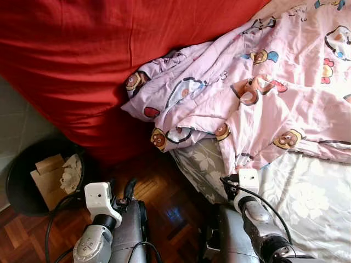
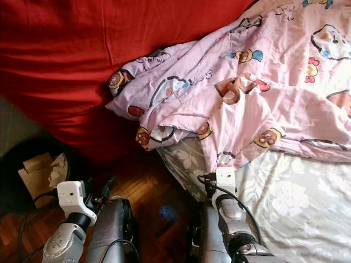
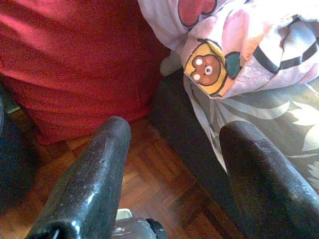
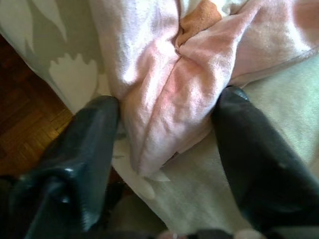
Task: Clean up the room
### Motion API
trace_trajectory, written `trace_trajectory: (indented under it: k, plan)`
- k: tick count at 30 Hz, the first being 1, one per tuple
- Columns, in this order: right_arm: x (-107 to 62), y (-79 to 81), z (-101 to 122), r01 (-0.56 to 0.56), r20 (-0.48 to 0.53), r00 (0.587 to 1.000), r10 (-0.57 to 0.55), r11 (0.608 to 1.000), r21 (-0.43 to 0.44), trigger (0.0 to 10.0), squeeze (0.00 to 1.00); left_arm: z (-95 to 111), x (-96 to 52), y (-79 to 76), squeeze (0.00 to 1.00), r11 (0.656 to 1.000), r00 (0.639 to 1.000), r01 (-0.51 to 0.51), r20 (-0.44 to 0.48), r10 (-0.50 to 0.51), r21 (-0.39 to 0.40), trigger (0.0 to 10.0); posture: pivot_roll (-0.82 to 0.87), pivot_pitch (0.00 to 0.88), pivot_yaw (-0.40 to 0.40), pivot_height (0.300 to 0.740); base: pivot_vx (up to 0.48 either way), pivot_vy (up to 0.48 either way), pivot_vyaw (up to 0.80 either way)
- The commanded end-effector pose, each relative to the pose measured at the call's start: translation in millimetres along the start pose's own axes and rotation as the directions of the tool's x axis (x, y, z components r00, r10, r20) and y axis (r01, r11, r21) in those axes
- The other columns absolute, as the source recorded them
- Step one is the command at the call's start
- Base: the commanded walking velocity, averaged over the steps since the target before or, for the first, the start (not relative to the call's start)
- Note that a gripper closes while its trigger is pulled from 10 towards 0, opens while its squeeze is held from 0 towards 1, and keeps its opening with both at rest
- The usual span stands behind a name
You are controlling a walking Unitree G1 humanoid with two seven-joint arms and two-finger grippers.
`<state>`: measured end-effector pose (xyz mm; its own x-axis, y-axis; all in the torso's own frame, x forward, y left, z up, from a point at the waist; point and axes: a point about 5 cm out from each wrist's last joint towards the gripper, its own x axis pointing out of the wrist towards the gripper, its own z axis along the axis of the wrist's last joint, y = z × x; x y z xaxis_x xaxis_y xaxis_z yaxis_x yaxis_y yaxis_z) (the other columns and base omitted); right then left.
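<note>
At the bed's near edge, right gripper (image 4: 167, 124) spread wide, straddling a hanging fold of the rumpled pink cartoon-print cotton quilt (image 1: 258, 98) — soft, light, limp — best pinched there, at 12 o'clock.

Pink quilt (image 1: 258, 98): soft matt cloth, creased, I see printed cartoon patches. Red cover (image 1: 82, 60): matt cloth with faint sheen. Grey floral sheet (image 1: 307, 203): smooth matt cloth. Floor (image 1: 164, 197): glossy parquet wood. Black bin (image 1: 22, 186) at 8 o'clock: cardboard (image 1: 46, 175), crumpled paper inside. Left gripper (image 3: 172, 164) fingers (image 3: 94, 179): glossy speckled black.
</note>
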<state>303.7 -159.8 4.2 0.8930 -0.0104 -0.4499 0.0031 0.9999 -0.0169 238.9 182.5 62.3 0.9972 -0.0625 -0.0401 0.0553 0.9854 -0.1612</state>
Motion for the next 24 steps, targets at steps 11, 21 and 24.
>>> trace_trajectory:
  k: [11,21,24]
  plan:
    - [-5.5,4.0,-20.3,-0.008,-0.082,0.997,0.008,1.0,0.005,0.0,0.0,-8.6,-11.4,0.2,0.0,1.0,0.998,-0.01,-0.058,0.009,-0.018,10.0,0.14,0.42,-0.019,0.623,0.0,0.0,0.0]
    - [-5.5,0.5,-19.8,0.011,-0.076,0.997,-0.01,1.0,0.013,0.0,0.0,-9.6,-13.2,-0.4,0.0,1.0,0.998,-0.013,-0.065,0.011,-0.022,10.0,0.14,0.421,-0.02,0.623,0.0,0.0,0.0]
    - [-5.5,0.3,-19.6,0.011,-0.075,0.997,-0.01,1.0,0.015,0.0,0.0,-9.7,-13.2,-0.4,0.0,1.0,0.998,-0.013,-0.065,0.011,-0.023,10.0,0.14,0.42,-0.02,0.623,0.0,0.0,0.0]
